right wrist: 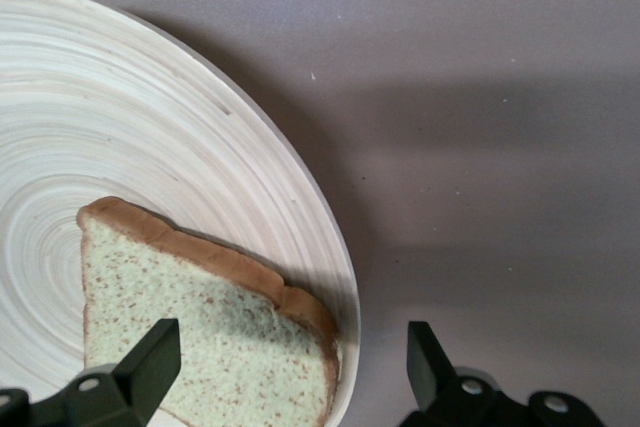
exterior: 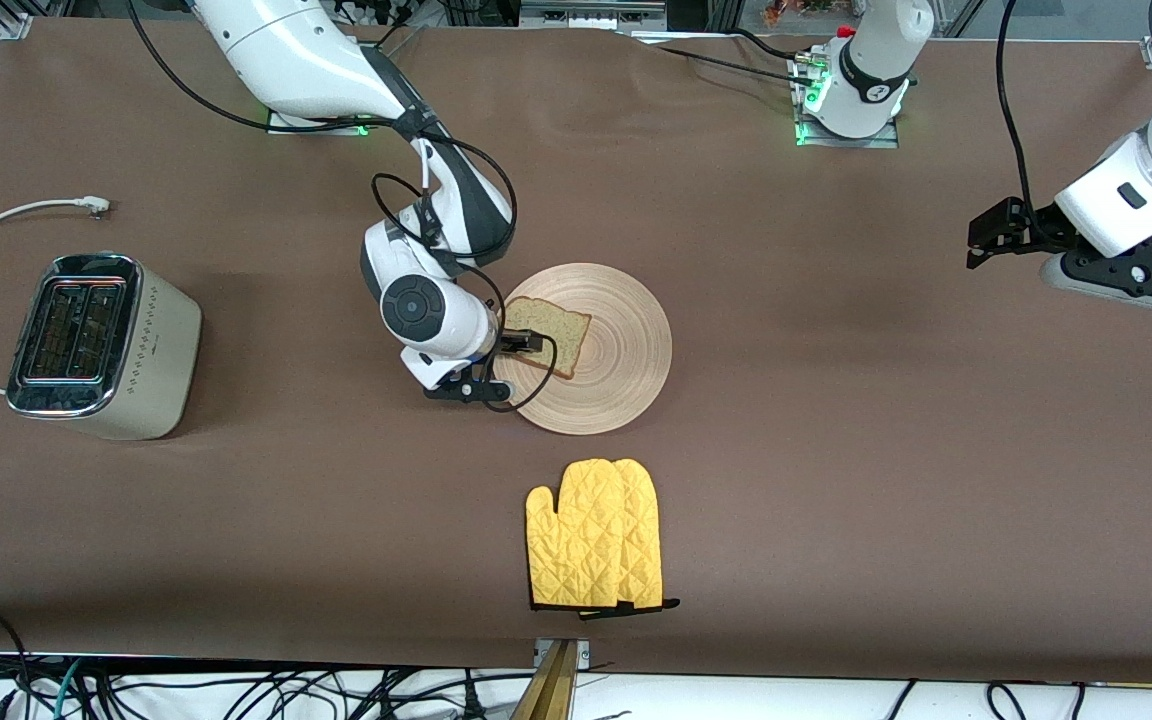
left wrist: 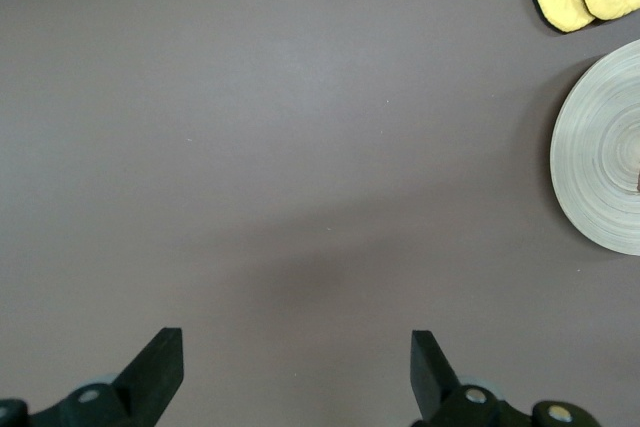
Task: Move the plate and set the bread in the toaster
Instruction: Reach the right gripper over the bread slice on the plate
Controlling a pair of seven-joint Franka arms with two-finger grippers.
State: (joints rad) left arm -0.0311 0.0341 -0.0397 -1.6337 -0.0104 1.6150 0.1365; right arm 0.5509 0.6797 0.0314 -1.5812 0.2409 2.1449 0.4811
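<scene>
Inspecting the worktop, we are finding the plate near its middle, with the bread lying flat on it toward the plate's rim at the right arm's end. The right pincer is hovering low over that rim, released, one finger over the slice and one over bare worktop. We are judging the bread light, soft and easily crushed; a gentle hold across its crust edge looks safest. The toaster is standing near the worktop edge at the right arm's end. The left pincer is waiting, released, over bare worktop at the left arm's end.
</scene>
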